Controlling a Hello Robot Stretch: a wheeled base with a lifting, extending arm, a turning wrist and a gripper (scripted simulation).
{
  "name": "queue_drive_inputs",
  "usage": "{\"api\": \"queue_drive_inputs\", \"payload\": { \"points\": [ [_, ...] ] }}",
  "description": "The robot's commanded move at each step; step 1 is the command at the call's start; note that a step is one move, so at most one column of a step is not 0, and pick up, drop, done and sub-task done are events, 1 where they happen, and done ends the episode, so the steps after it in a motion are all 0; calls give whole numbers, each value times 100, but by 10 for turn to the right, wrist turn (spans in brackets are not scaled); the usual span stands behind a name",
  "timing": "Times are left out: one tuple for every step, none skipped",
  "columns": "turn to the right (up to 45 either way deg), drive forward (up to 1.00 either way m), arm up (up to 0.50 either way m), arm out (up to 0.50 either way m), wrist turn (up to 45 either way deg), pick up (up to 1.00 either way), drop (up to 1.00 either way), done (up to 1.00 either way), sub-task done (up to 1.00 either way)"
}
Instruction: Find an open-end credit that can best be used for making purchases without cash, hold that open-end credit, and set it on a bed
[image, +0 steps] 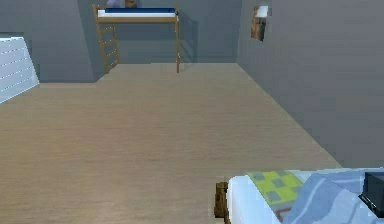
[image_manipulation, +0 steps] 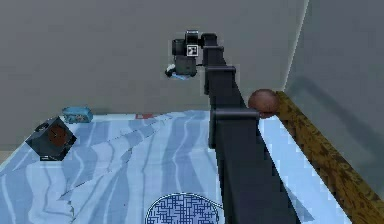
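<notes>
A bed (image_manipulation: 296, 152) under a rumpled blue-and-white blanket (image_manipulation: 120, 165) stands against grey walls (image_manipulation: 90, 50), on a wood floor (image: 150, 120). A dark box (image_manipulation: 52, 140) sits at nine o'clock and a brown ball (image_manipulation: 262, 100) at two. At twelve, the gripper (image_manipulation: 174, 72) holds a small pale-blue piece (image_manipulation: 184, 70) clear of the blanket, its shape indistinct.

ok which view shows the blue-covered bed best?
Arm side view: the bed spreads across the lower picture, cover and wooden edge visible. The forward view catches one corner of the bed at bottom right.
</notes>
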Motion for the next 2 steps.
{"api": "queue_drive_inputs", "payload": {
  "points": [
    [0, 0, -32, 0, 0, 0, 0, 0, 0],
    [0, 0, -32, 0, 0, 0, 0, 0, 0]
  ]
}}
